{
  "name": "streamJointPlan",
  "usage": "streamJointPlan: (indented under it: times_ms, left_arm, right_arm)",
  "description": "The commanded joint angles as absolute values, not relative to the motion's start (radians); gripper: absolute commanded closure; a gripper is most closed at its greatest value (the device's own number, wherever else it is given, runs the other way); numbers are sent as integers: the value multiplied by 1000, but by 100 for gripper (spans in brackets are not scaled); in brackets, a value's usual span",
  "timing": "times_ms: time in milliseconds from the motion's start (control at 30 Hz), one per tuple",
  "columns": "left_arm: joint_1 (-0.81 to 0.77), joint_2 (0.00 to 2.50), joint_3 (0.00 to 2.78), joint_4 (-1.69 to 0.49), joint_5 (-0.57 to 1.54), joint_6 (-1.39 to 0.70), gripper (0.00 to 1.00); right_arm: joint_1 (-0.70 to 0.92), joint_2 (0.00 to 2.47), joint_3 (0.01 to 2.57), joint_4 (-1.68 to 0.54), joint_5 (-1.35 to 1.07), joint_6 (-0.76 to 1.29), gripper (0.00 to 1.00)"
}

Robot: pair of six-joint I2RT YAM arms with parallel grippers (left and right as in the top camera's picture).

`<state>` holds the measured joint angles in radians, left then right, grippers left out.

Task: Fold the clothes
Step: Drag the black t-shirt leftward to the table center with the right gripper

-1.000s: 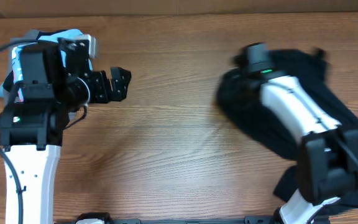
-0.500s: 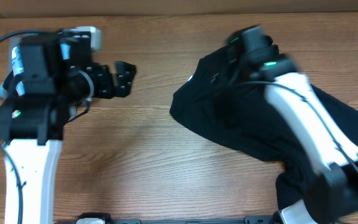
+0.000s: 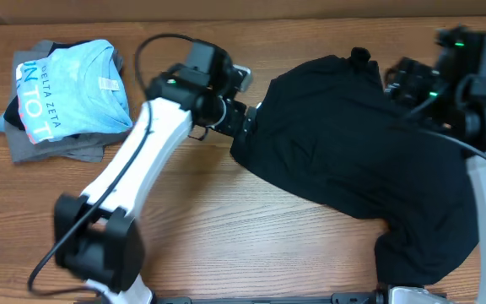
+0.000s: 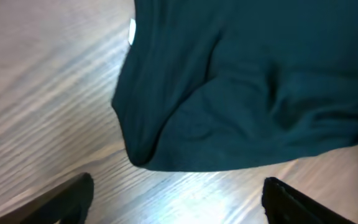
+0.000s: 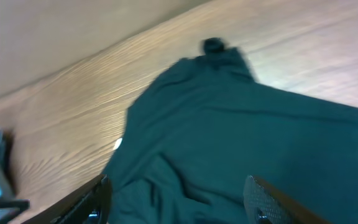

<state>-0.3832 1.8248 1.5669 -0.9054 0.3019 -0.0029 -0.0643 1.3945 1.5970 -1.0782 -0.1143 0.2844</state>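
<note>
Overhead's looking straight down on the table (image 3: 226,228), taking in the whole black T-shirt (image 3: 353,160). My left wrist view sits low and close over the shirt's left edge. My right wrist view is further back, angled across the shirt. All three catch the white neck label (image 3: 258,107).
</note>
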Motion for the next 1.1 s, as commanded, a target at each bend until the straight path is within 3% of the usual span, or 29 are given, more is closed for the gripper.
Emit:
streamJointPlan:
  times_ms: [0, 367, 467, 500, 533, 567, 600, 833, 1067]
  left_arm:
    - [-391, 1910, 1579, -902, 274, 49, 18]
    - [-393, 2141, 1579, -903, 274, 45, 38]
    - [-393, 2177, 1579, -908, 274, 45, 58]
    - [-393, 2186, 1579, -910, 273, 46, 68]
    - [-393, 2191, 1579, -915, 272, 46, 85]
    - [-393, 2192, 1579, -917, 263, 43, 93]
    - [-391, 2192, 1579, -926, 238, 18, 96]
    - [-287, 2173, 1581, -1090, -37, -255, 96]
    - [-88, 2143, 1581, -1253, -87, -292, 96]
  right_arm:
    - [-129, 1345, 1613, -1095, -110, 289, 29]
    - [-159, 1341, 1611, -1107, -116, 292, 30]
    - [-159, 1341, 1611, -1107, -116, 292, 30]
    - [-159, 1341, 1611, -1107, -113, 292, 30]
    - [-160, 1341, 1611, -1106, -110, 291, 30]
    - [-159, 1341, 1611, -1106, -104, 292, 30]
    - [-160, 1341, 1611, -1106, -101, 292, 30]
    - [-160, 1364, 1610, -1107, -56, 292, 30]
    - [-177, 1457, 1609, -1129, -1, 353, 30]
